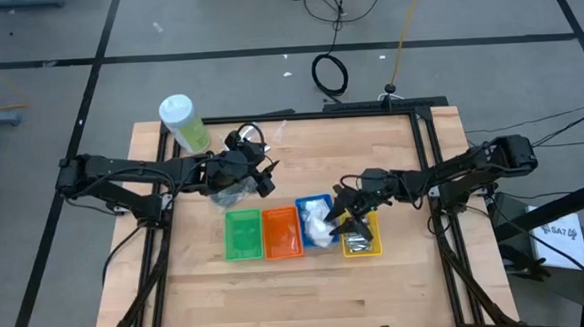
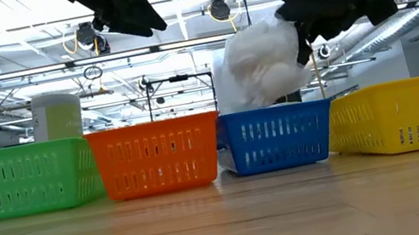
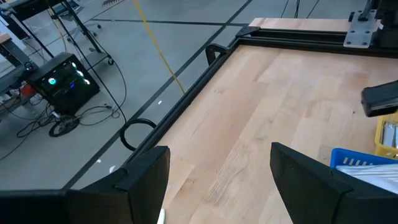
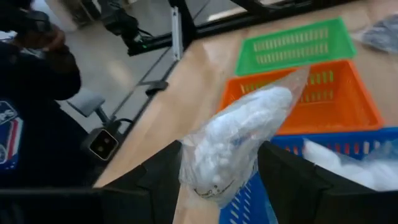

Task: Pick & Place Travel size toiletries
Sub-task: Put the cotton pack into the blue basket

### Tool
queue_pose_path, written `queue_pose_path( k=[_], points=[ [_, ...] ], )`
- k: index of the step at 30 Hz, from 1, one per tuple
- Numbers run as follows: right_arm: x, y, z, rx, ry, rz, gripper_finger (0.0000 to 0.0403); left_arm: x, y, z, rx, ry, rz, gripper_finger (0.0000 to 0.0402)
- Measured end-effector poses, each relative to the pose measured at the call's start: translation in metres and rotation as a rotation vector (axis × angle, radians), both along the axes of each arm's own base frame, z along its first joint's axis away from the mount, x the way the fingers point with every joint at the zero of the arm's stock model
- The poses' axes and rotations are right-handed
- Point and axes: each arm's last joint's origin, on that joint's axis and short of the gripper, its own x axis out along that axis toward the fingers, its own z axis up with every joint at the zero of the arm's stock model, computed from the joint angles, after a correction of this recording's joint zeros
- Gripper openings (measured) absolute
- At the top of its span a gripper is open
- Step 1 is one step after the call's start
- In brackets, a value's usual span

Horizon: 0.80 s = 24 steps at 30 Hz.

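The right gripper (image 4: 217, 171) has its fingers parted on either side of a white packet (image 4: 236, 140), a clear bag stuffed with white pieces; the bag sits between them, and whether the pads still press it cannot be told. In the low view the packet (image 2: 262, 63) hangs above the blue bin (image 2: 275, 136), so the spread jaws look like a release meant to drop it among the other white packets already piled there. From above, the right gripper (image 1: 347, 213) sits over the border between the blue bin (image 1: 314, 199) and the yellow bin (image 1: 362, 246), which holds silver-grey tubes.

The left gripper (image 3: 217, 180) has its fingers wide apart with nothing between them. It hovers near the table's far side over a dark clear pouch (image 1: 236, 193), held still and pointing across bare table. The green bin (image 1: 244, 234) and orange bin (image 1: 282, 232) appear empty.
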Motion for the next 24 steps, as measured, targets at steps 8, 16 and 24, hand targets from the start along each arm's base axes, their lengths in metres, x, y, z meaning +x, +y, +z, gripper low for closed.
queue_pose_path(
  k=[8,16,24],
  points=[
    [-0.002,-0.007,-0.011,-0.094,0.105,-0.197,0.0199,-0.001,0.000,-0.001,0.000,0.014,0.000,0.0273],
    [-0.002,-0.015,-0.014,-0.256,0.116,-0.391,0.0199,-0.001,0.000,-0.002,-0.006,0.017,0.003,0.0273],
    [0.002,-0.013,-0.004,-0.358,-0.030,-0.352,0.0199,-0.001,0.000,-0.002,-0.007,0.016,0.004,0.0273]
  ],
)
